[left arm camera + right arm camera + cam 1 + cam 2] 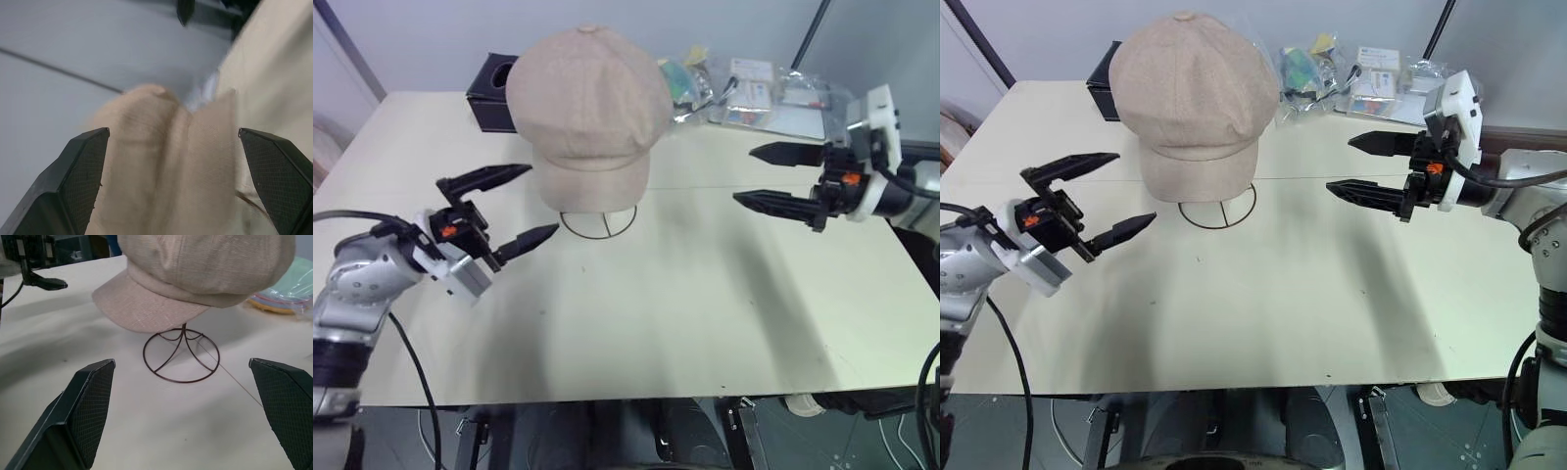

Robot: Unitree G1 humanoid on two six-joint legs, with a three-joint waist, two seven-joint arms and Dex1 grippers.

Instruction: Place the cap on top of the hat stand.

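The beige cap (590, 108) sits on top of the dark wire hat stand (598, 222), brim toward me, covering the cage so that only the narrow stem and round base (181, 355) show. My left gripper (512, 206) hangs open just left of the cap, a short gap away, with nothing between its fingers. Off to the right of the stand, my right gripper (769, 178) is open too, well clear of the cap and pointing toward it. The left wrist view looks straight at the cap's fabric (166, 166) between that gripper's spread fingers.
A black tissue box (493, 94) stands behind the cap at the table's back left. Clear plastic bags with small packets (754, 88) lie at the back right. The pale tabletop (636, 313) runs to its front edge below the grippers.
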